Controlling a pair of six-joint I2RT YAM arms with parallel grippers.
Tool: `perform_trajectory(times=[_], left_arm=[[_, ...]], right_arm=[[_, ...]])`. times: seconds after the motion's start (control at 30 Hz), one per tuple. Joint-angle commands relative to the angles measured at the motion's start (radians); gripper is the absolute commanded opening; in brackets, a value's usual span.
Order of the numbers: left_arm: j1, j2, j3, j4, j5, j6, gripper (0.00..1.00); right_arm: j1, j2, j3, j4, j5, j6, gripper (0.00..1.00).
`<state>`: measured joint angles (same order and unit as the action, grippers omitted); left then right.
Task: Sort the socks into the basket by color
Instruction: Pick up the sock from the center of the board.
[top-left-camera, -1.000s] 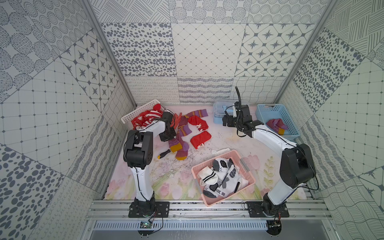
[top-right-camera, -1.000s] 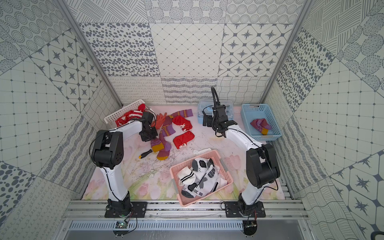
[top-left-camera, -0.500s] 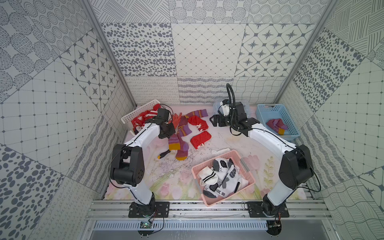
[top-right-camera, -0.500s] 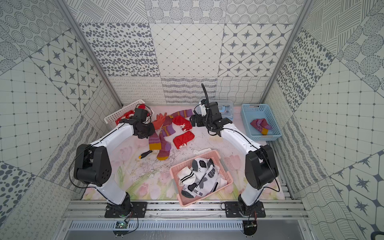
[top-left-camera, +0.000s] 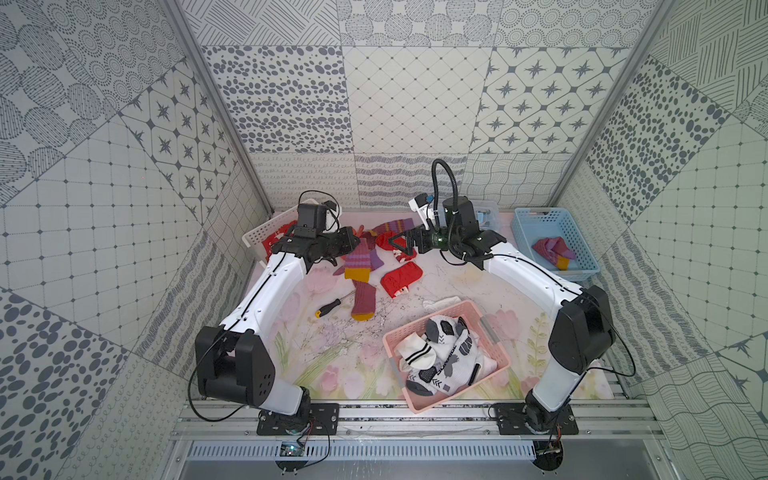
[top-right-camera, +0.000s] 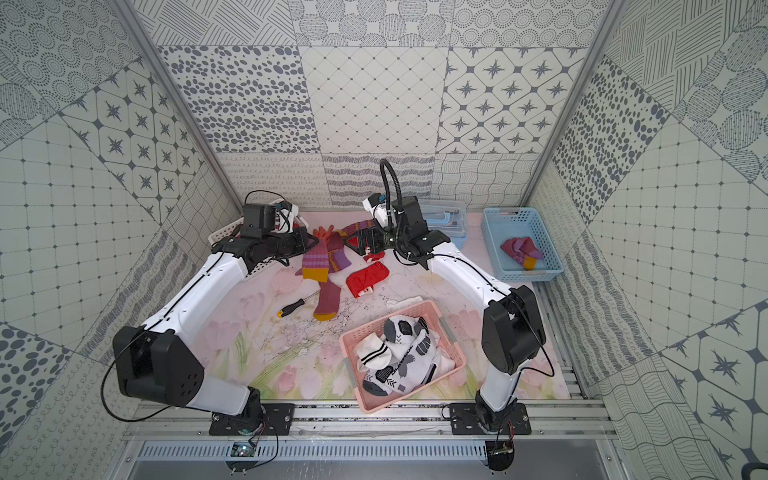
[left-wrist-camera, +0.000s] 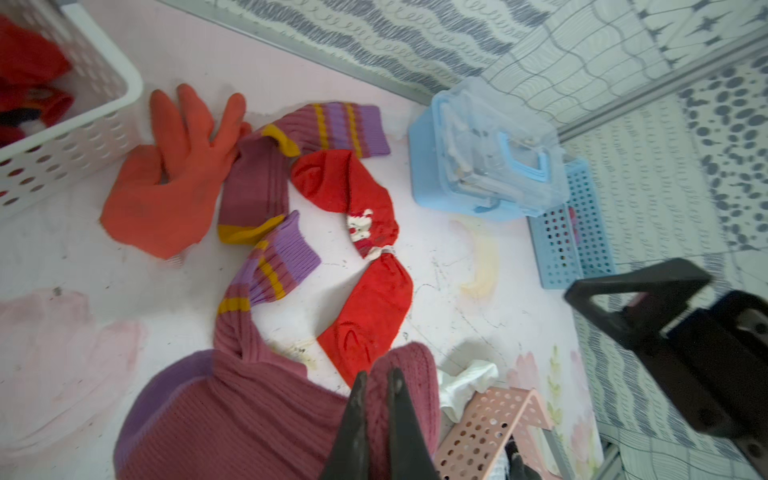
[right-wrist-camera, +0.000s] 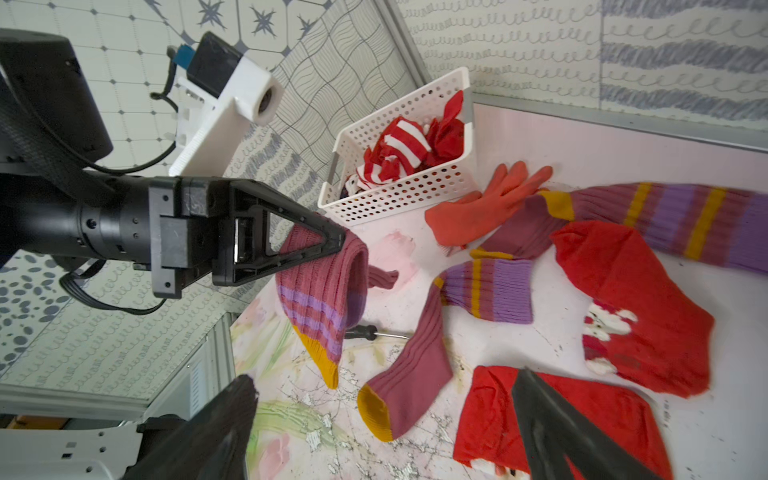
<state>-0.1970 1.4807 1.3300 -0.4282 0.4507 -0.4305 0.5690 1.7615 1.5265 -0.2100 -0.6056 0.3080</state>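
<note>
My left gripper (top-left-camera: 349, 245) is shut on a purple sock (right-wrist-camera: 324, 291) with a yellow toe, which hangs off the mat; its fingertips (left-wrist-camera: 378, 374) pinch the fabric. My right gripper (top-left-camera: 395, 245) stands open facing it, above a red sock (right-wrist-camera: 623, 299) with a Santa figure. On the mat lie two more purple socks (top-left-camera: 365, 299) (top-left-camera: 395, 227) and a folded red sock (top-left-camera: 401, 280). The white basket (top-left-camera: 259, 237) holds red socks, the blue basket (top-left-camera: 582, 266) purple socks (top-left-camera: 552, 249), the pink basket (top-left-camera: 428, 318) white socks (top-left-camera: 440, 357).
An orange-red glove (left-wrist-camera: 166, 187) lies beside the white basket. A screwdriver (top-left-camera: 328, 308) rests left of the long purple sock. A clear box with a blue handle (top-left-camera: 486, 212) stands at the back wall. A white cloth (top-left-camera: 442, 303) lies behind the pink basket.
My right gripper has swung left from near the clear box to above the socks in the middle. My left gripper has risen a little with the purple sock in it.
</note>
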Motion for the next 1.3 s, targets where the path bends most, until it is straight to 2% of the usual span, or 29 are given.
perform_trajectory(times=[0.0, 0.27, 0.57, 0.63, 0.67, 0.73, 0.83, 0.87, 0.9, 1.03, 1.07, 1.2, 1.27], left_arm=[[-0.004, -0.013, 0.051, 0.137, 0.278, 0.002, 0.00], [-0.014, 0.010, 0.144, 0.176, 0.412, -0.043, 0.00], [-0.057, 0.058, 0.225, 0.213, 0.483, -0.086, 0.00], [-0.060, 0.065, 0.236, 0.216, 0.488, -0.089, 0.00], [-0.061, 0.068, 0.240, 0.215, 0.488, -0.089, 0.00], [-0.061, 0.073, 0.248, 0.205, 0.479, -0.087, 0.00], [-0.061, 0.079, 0.258, 0.184, 0.461, -0.079, 0.00], [-0.061, 0.082, 0.261, 0.177, 0.454, -0.076, 0.00], [-0.061, 0.082, 0.262, 0.171, 0.447, -0.076, 0.04], [-0.061, 0.084, 0.272, 0.135, 0.398, -0.064, 0.44], [-0.060, 0.082, 0.273, 0.123, 0.380, -0.061, 0.51], [-0.058, 0.078, 0.281, 0.074, 0.300, -0.052, 0.66], [-0.053, 0.075, 0.281, 0.044, 0.243, -0.048, 0.70]], right_arm=[[0.014, 0.027, 0.038, 0.093, -0.079, 0.022, 0.98], [0.038, 0.058, 0.092, 0.156, -0.074, 0.029, 0.98], [0.060, 0.096, 0.143, 0.181, -0.069, 0.025, 0.98], [0.061, 0.105, 0.157, 0.174, -0.088, 0.028, 0.86], [0.061, 0.108, 0.162, 0.168, -0.094, 0.030, 0.75], [0.060, 0.104, 0.153, 0.173, -0.092, 0.035, 0.49], [0.060, 0.083, 0.124, 0.185, -0.053, 0.033, 0.02], [0.060, 0.079, 0.117, 0.181, -0.039, 0.025, 0.00], [0.060, 0.076, 0.116, 0.172, -0.029, 0.016, 0.00], [0.049, 0.059, 0.105, 0.136, 0.032, -0.028, 0.00], [0.044, 0.052, 0.098, 0.130, 0.060, -0.038, 0.00], [0.009, 0.028, 0.075, 0.109, 0.170, -0.093, 0.00], [-0.009, 0.021, 0.071, 0.085, 0.257, -0.147, 0.00]])
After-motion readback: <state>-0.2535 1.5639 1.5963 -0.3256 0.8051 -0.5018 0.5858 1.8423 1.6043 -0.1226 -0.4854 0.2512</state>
